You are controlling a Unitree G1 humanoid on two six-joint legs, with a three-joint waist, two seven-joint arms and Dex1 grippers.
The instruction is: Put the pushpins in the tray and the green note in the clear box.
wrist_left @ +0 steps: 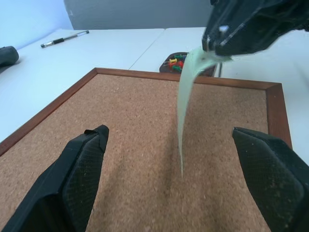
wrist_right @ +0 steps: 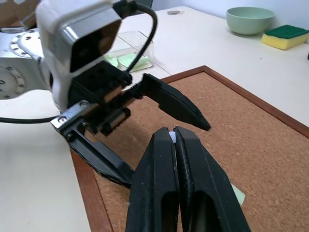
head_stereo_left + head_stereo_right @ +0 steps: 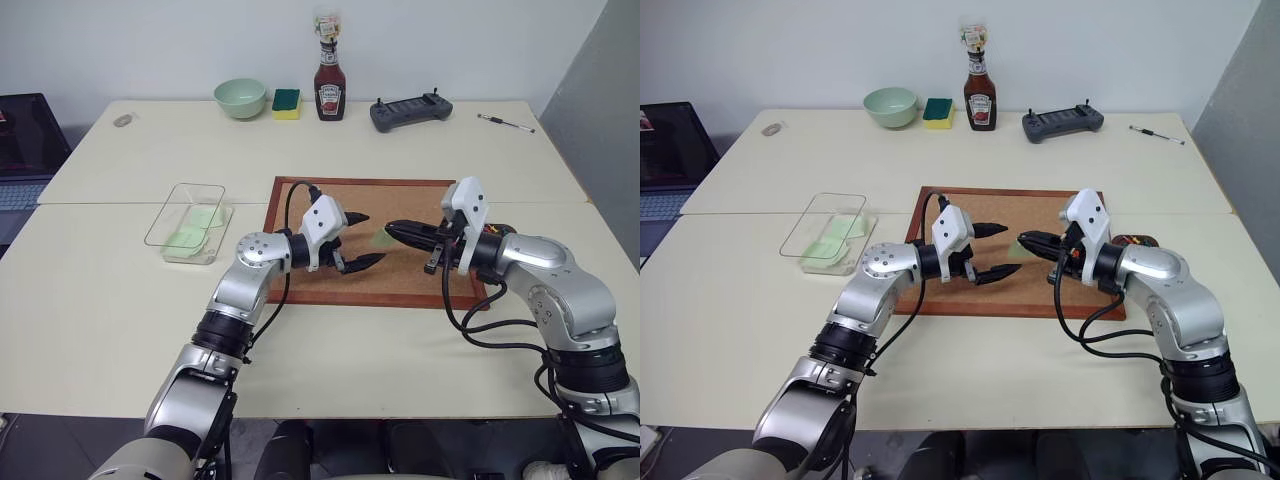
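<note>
My right gripper (image 3: pixel 390 229) is shut on the green note (image 1: pixel 185 96), a pale strip that hangs from its tips above the corkboard (image 3: pixel 400 275). My left gripper (image 3: pixel 372 238) faces it over the board with its jaws wide open and the note's lower end between them; nothing is held. The tray (image 1: pixel 170 61), a small dark dish with pushpins (image 1: pixel 176 63) in it, sits just off the board's right edge beside my right arm. The clear box (image 3: pixel 190 222) stands left of the board with green paper inside.
Along the table's back edge are a pale green bowl (image 3: pixel 240 97), a green-and-yellow sponge (image 3: pixel 286 103), a ketchup bottle (image 3: pixel 330 90), a dark controller (image 3: pixel 410 112) and a pen (image 3: pixel 505 122). A laptop (image 3: pixel 25 150) sits at the far left.
</note>
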